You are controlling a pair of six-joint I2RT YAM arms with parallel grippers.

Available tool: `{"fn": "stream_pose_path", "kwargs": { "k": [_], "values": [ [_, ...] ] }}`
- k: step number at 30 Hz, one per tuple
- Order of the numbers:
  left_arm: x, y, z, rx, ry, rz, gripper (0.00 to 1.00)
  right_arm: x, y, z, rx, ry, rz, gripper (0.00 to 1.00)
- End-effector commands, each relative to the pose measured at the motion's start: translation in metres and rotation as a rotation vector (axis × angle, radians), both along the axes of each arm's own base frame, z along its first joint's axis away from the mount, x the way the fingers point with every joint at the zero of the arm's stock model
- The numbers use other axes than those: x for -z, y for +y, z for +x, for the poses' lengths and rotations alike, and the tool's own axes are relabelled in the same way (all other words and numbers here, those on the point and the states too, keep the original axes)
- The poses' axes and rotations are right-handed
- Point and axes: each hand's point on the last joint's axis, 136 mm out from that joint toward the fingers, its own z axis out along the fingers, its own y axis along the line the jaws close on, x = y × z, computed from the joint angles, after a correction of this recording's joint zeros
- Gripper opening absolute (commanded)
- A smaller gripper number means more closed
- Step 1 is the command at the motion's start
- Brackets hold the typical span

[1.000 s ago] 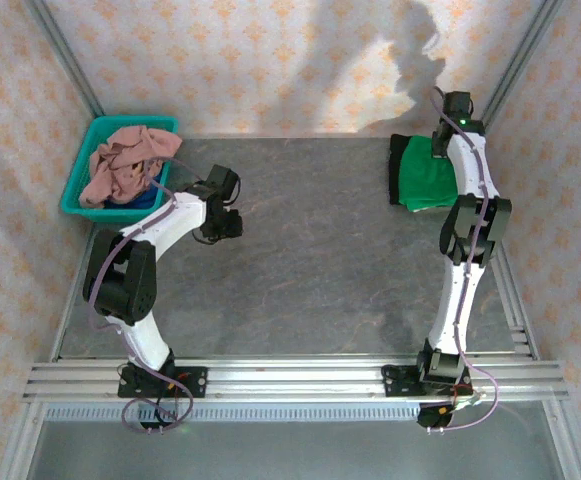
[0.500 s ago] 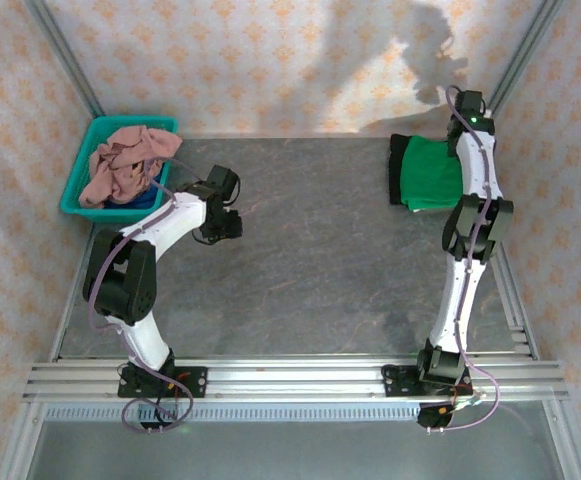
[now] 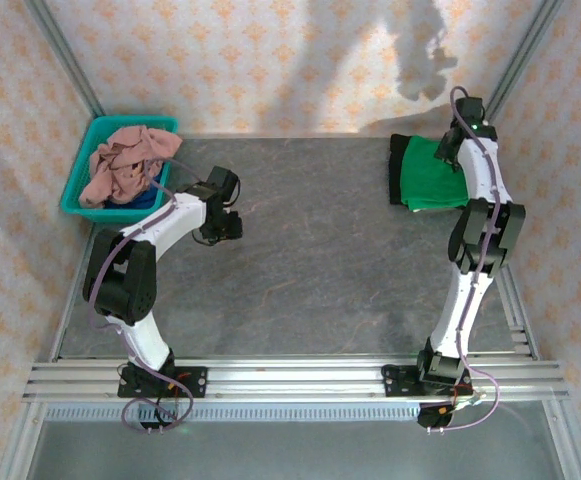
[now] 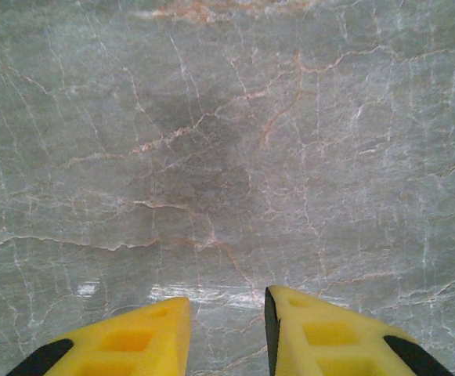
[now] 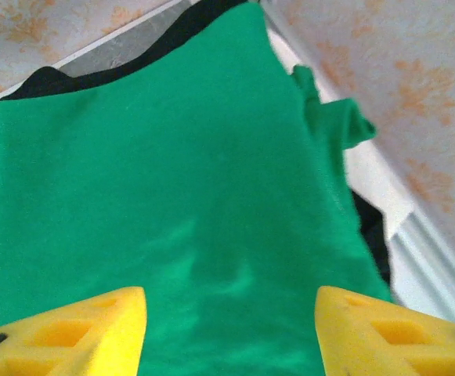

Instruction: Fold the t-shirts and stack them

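Now the left gripper (image 4: 227, 304) is hanging over the bare grey table (image 4: 227, 141), with its yellow fingers (image 4: 145, 345) pointing down at the stone-like surface. Its jaws are standing only a little apart, leaving a narrow gap, and nothing is lying between them, so they are gripping nothing. In the top view this arm is reaching toward about 10 o'clock of the table, near the teal basket (image 3: 86, 140).

The right gripper (image 5: 229, 298) is hovering just above the green t-shirt (image 5: 172, 196). Its jaws are spreading wide, one finger on each side of the wrist view, and they are not closing on any cloth.

The green t-shirt is lying flat as a folded rectangle at about 1 o'clock of the table, close to the far right corner. It is resting on top of the black t-shirt (image 3: 397, 168), which is showing as a dark border at the green one's 9 o'clock side. A small flap of green cloth is sticking out toward the wall.

The pink t-shirt (image 3: 120, 165) is sitting crumpled in the basket, and a bit of the blue t-shirt (image 3: 148, 198) is peeking out beneath it at 5 o'clock.
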Motion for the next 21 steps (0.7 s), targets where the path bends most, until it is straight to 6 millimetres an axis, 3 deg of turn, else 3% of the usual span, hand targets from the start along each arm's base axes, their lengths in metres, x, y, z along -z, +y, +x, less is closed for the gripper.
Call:
{"fn": "stream_pose_path", "kwargs": {
  "k": [1,3,6,11,14,16,19,21],
  "values": [
    [-0.005,0.006,-0.005,-0.007,-0.016,0.002,0.32,0.055,-0.009,-0.009,0.112,0.093,0.070,0.57],
    [-0.002,0.007,-0.006,-0.004,-0.013,0.009,0.32,0.068,-0.013,-0.021,0.168,0.135,0.068,0.57],
    [0.000,0.008,-0.006,0.000,-0.011,0.016,0.32,0.068,-0.018,-0.035,0.240,0.146,0.065,0.59],
    [0.002,0.007,-0.004,0.017,-0.006,0.014,0.32,0.018,-0.014,-0.035,0.274,0.084,0.070,0.62],
    [0.000,0.006,-0.003,0.025,-0.009,0.013,0.32,-0.021,0.006,-0.025,0.213,0.007,-0.017,0.66],
    [-0.003,0.007,-0.001,0.025,-0.014,0.012,0.32,-0.036,0.027,-0.012,0.148,-0.035,-0.061,0.71],
    [-0.006,0.009,0.000,0.023,-0.020,0.010,0.32,-0.035,0.054,0.014,0.053,-0.056,-0.053,0.74],
    [-0.007,0.010,-0.002,0.024,-0.018,0.015,0.32,-0.026,0.060,0.029,0.032,-0.040,-0.070,0.74]
  ]
}}
